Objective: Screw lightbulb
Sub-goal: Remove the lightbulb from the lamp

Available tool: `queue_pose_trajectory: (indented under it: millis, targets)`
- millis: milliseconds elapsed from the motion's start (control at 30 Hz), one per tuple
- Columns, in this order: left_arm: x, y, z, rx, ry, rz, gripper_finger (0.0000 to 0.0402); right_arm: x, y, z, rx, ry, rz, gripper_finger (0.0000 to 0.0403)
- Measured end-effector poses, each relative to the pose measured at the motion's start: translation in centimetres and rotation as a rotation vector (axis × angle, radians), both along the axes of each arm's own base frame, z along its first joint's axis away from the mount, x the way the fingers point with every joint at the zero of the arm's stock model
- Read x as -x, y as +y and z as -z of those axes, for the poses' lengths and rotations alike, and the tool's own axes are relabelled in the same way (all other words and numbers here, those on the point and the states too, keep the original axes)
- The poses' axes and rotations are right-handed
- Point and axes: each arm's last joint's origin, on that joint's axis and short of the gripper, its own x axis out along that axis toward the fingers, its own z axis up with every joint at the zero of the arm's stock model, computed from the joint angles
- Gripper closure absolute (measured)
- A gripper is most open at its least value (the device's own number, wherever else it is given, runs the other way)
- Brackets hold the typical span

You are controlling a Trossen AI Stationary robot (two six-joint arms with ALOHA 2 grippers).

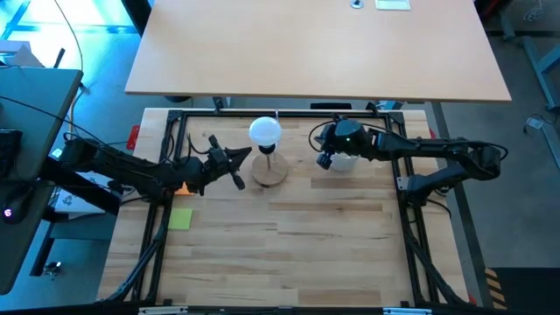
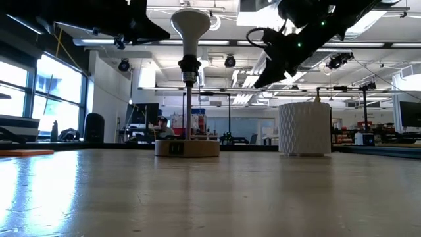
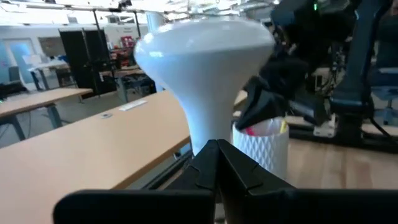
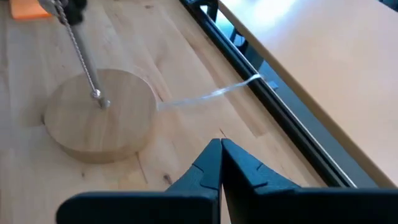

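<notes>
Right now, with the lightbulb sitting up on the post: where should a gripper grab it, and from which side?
Probably the round globe of the lightbulb, at its widest part. It stands upright, neck down in the black socket on the post of the wooden base, though the neck is mostly bare. Come in level from the left, where the shut left gripper already sits; the white cup and right gripper crowd the other side.

Two dark jointed arms, black cables along links. Left pincer, right pincer: black angular fingers. Green light on right wrist.
</notes>
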Motion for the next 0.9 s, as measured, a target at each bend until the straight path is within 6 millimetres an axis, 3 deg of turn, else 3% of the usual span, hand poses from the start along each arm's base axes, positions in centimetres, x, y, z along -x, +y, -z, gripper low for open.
queue_pose_trajectory:
  millis: [200, 533, 900]
  targets:
    - [0.0, 0.4, 0.3, 0.056, -0.005, -0.016, 0.0402, -0.2, 0.1, 0.4, -0.042, -0.014, -0.016, 0.0402]
    - [-0.1, 3.0, 0.4, 0.108, -0.031, 0.064, 0.0402, 1.5, 1.4, 6.1, -0.082, -0.051, -0.010, 0.0402]
    - [0.0, 3.8, 0.1, 0.030, -0.018, 0.009, 0.0401, 2.3, 1.8, 7.1, -0.072, -0.234, -0.071, 0.0402]
